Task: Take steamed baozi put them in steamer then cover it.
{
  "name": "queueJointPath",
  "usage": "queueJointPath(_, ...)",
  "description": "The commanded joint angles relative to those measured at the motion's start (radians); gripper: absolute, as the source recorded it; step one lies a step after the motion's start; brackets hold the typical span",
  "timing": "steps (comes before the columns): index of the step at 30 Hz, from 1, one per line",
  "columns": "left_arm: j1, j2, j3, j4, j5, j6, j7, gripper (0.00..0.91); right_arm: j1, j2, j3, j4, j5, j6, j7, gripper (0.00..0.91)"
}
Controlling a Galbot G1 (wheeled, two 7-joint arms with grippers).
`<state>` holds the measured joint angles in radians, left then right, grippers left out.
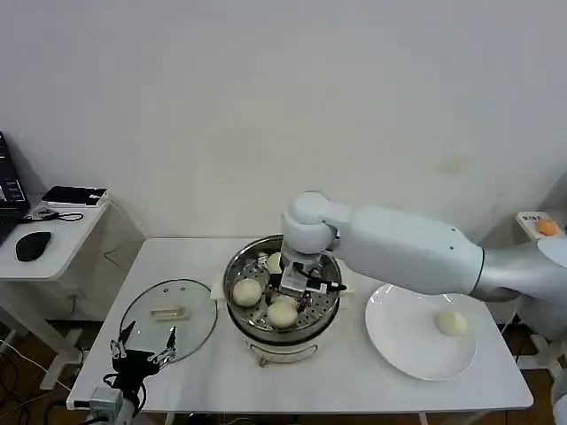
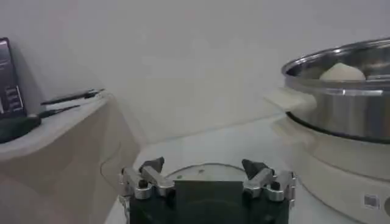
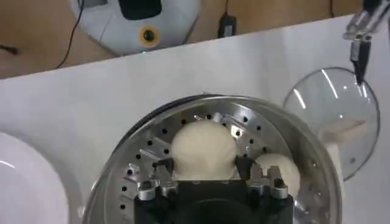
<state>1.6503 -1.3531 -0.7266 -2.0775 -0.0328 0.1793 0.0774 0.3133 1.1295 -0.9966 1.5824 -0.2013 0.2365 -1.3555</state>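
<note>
The steamer (image 1: 241, 319) stands mid-table with three baozi on its perforated tray: one toward the lid side (image 1: 246, 291), one at the front (image 1: 283, 312), one at the back (image 1: 275, 262). My right gripper (image 1: 306, 285) reaches down into the pot. In the right wrist view it (image 3: 204, 165) is shut on the front baozi (image 3: 204, 146), a finger on each side, with another baozi (image 3: 277, 170) beside it. A fourth baozi (image 1: 452, 323) lies on the white plate (image 1: 399, 345). The glass cover (image 1: 168, 319) lies flat to the steamer's left. My left gripper (image 1: 142, 357) hangs open at the cover's near edge.
From the left wrist, the steamer's wall (image 2: 341, 103) rises close by, with a baozi (image 2: 342, 73) above its rim and the cover's rim (image 2: 195, 172) between the open fingers. A side table with a mouse (image 1: 34, 245) stands to the left. The plate takes up the table's right side.
</note>
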Motion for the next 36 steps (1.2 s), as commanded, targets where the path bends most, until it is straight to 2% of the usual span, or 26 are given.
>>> queueJointPath(1, 0.001, 0.001, 0.002, 0.007, 0.001, 0.0, 0.0, 0.907, -0.012, 0.01, -0.019, -0.013, -0.04, 0.024, 0.006, 0.695)
queueJointPath(11, -0.003, -0.002, 0.006, 0.014, 0.002, 0.0, 0.0, 0.907, -0.038, 0.011, -0.016, -0.018, -0.028, 0.019, 0.008, 0.705)
queueJointPath(13, -0.002, -0.001, 0.006, 0.014, 0.002, -0.001, 0.001, 0.907, -0.037, 0.011, -0.017, -0.021, -0.029, 0.018, 0.009, 0.907)
queueJointPath(21, -0.002, 0.001, 0.006, 0.015, 0.001, 0.0, 0.002, 0.907, -0.021, 0.002, -0.005, -0.037, 0.004, -0.006, 0.024, 0.907)
queueJointPath(25, -0.007, 0.0, 0.009, 0.015, 0.0, 0.001, 0.004, 0.907, -0.004, -0.022, 0.034, -0.042, 0.037, -0.023, 0.025, 0.907)
queueJointPath(28, -0.01, 0.003, 0.015, 0.013, -0.001, 0.001, 0.007, 0.907, 0.008, -0.073, 0.124, -0.039, 0.054, -0.094, 0.02, 0.907)
queueJointPath(31, -0.012, 0.01, 0.019, 0.009, -0.001, 0.002, 0.01, 0.907, 0.031, -0.145, 0.191, -0.048, 0.13, -0.224, 0.05, 0.907)
queueJointPath(32, -0.013, 0.014, 0.021, 0.009, -0.001, 0.003, 0.01, 0.907, 0.034, -0.169, 0.202, -0.049, 0.167, -0.313, 0.057, 0.907)
queueJointPath(34, -0.02, 0.019, 0.023, 0.01, -0.004, 0.005, 0.013, 0.907, 0.052, -0.223, 0.218, -0.051, 0.243, -0.433, 0.072, 0.907)
queueJointPath(36, -0.028, 0.026, 0.026, 0.011, -0.008, 0.008, 0.017, 0.907, 0.06, -0.274, 0.224, -0.052, 0.326, -0.509, 0.076, 0.907)
